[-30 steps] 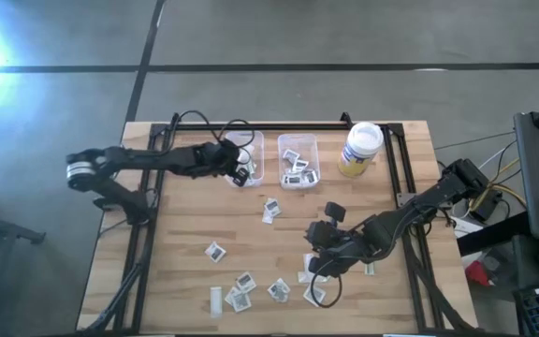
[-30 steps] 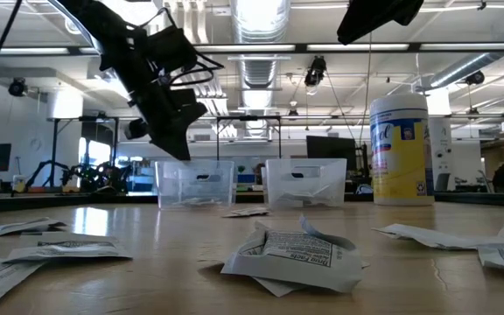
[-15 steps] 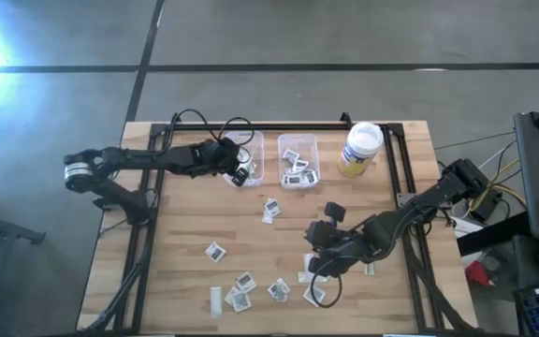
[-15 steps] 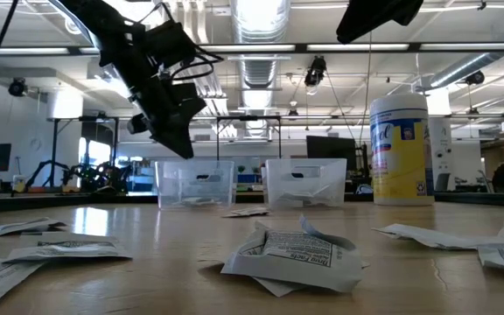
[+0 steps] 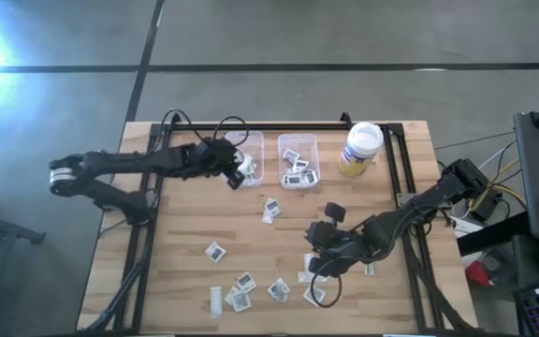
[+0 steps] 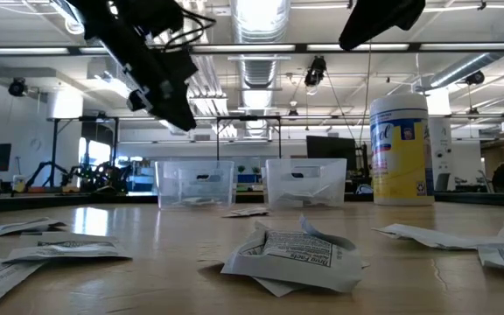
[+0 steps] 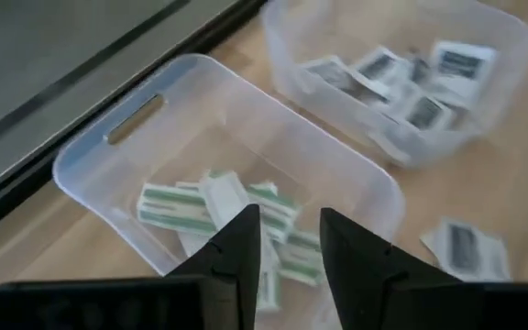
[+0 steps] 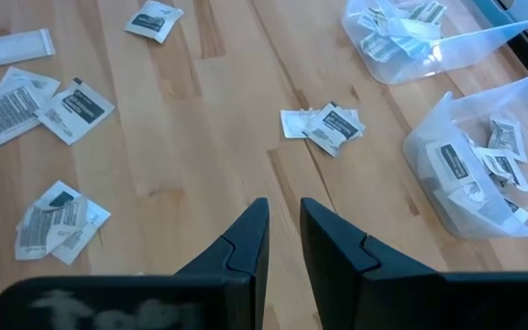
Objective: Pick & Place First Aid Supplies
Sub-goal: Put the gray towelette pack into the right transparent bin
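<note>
High view, flat paper packets (image 5: 243, 281), 2 clear plastic bins (image 5: 298, 161)

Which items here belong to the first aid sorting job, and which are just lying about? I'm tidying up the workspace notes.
Part of the job:
- small flat white paper packets scattered on the wooden table
- two clear plastic rectangular bins, both holding packets
- left gripper, over the left bin
- right gripper, above the loose packets

Just lying about:
- white-lidded yellow wipes canister

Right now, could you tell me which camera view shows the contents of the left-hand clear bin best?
The left wrist view: the left bin fills it, green-striped strips inside. The high view has the left gripper overlapping it; the low view shows its wall only.
</note>
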Robot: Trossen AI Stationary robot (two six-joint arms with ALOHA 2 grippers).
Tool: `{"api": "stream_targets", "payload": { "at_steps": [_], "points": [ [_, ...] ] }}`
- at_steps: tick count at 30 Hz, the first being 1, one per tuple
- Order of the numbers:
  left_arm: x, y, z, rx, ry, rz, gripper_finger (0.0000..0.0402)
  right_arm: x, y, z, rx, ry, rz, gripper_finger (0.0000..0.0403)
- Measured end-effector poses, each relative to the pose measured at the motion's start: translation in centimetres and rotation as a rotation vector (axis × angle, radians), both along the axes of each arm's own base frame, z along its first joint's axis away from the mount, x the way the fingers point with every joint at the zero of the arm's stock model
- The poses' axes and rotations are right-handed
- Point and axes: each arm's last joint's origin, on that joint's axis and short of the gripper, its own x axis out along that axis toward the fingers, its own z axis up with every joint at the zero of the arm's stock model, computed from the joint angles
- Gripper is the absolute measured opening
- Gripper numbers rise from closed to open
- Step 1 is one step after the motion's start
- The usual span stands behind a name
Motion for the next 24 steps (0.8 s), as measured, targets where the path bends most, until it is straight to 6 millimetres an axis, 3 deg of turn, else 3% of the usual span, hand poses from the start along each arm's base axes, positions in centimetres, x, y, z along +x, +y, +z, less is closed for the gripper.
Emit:
{"api": "stream_targets", "payload": {
  "at_steps": [8, 18, 24],
  "points": [
    [-0.8, -5.4, 1.0, -0.025, 0.011, -0.172, 0.0097, 0.1, 0.0, -1.6, -0.009, -0.015, 0.027, 0.0061],
    [-1.9, -14.6, 0.5, 0.048, -0.022, -0.312, 0.0083, 1.0, -0.8, -2.5, 0.117, -0.124, -0.083, 0.0062],
    [-3.6, -18.0, -0.3, 0.003, -0.067, -0.338, 0.0080, 1.5, -1.9, -2.8, 0.169, -0.122, -0.136, 0.0095]
  ]
}}
